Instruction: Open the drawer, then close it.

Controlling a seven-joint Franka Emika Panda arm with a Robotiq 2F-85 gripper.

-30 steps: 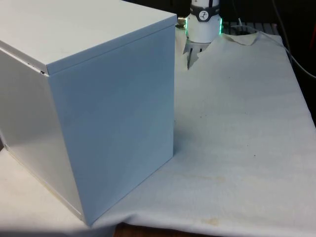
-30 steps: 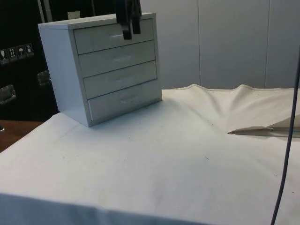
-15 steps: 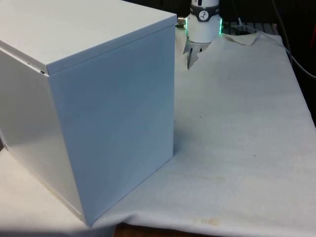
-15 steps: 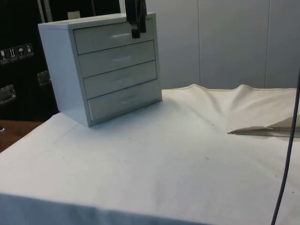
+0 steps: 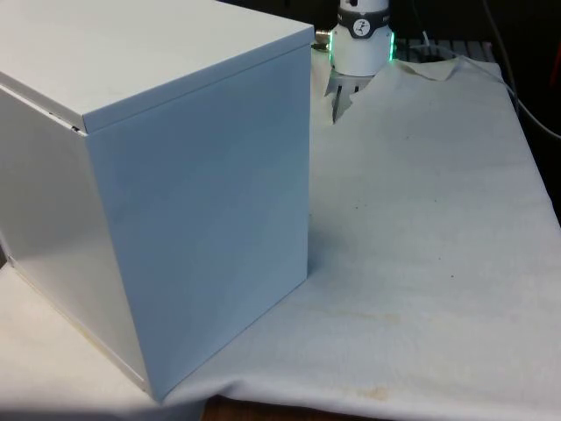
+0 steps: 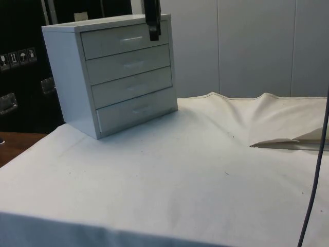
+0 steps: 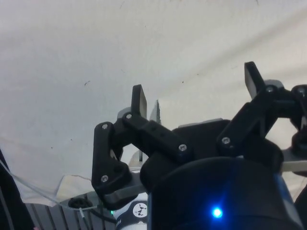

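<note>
Black two-finger gripper [image 7: 196, 88], fingers spread and empty, hangs before the white four-drawer chest's [image 6: 121, 72] shut top drawer [image 6: 125, 39], likely positioning for its handle.

One chest [image 6: 115, 72] with four drawers [image 6: 126, 39].

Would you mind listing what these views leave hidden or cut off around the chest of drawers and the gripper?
- Front view: the chest of drawers turns its blank back and side; its drawer fronts are hidden.
- Side view: the gripper is cut off above by the picture's edge; its distance from the top drawer cannot be judged.
- Wrist view: the open gripper faces the white cloth.
</note>
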